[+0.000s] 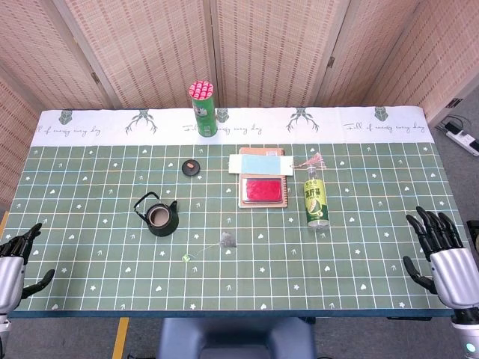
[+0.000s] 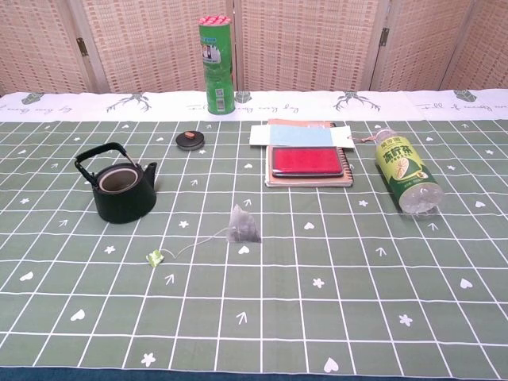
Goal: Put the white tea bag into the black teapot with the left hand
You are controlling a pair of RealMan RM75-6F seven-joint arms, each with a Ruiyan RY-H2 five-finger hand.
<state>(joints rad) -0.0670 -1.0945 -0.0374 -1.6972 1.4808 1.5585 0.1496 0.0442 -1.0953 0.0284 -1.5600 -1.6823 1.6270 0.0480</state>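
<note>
The black teapot (image 1: pixel 159 215) (image 2: pixel 121 190) stands lidless on the green cloth, left of centre, its handle upright. The tea bag (image 1: pixel 227 239) (image 2: pixel 242 225), a small pyramid, lies to the right of the pot, with its string trailing left to a green tag (image 1: pixel 185 256) (image 2: pixel 154 256). My left hand (image 1: pixel 16 263) is open at the table's near left edge, far from both. At the near right edge my right hand (image 1: pixel 441 258) is also open and holds nothing. Neither hand shows in the chest view.
The teapot's round lid (image 1: pixel 191 167) (image 2: pixel 189 140) lies behind the pot. A green can (image 1: pixel 203 109) (image 2: pixel 217 63) stands at the back. A red case on stacked notebooks (image 1: pixel 263 188) (image 2: pixel 308 162) and a lying green bottle (image 1: pixel 316 197) (image 2: pixel 406 175) sit to the right.
</note>
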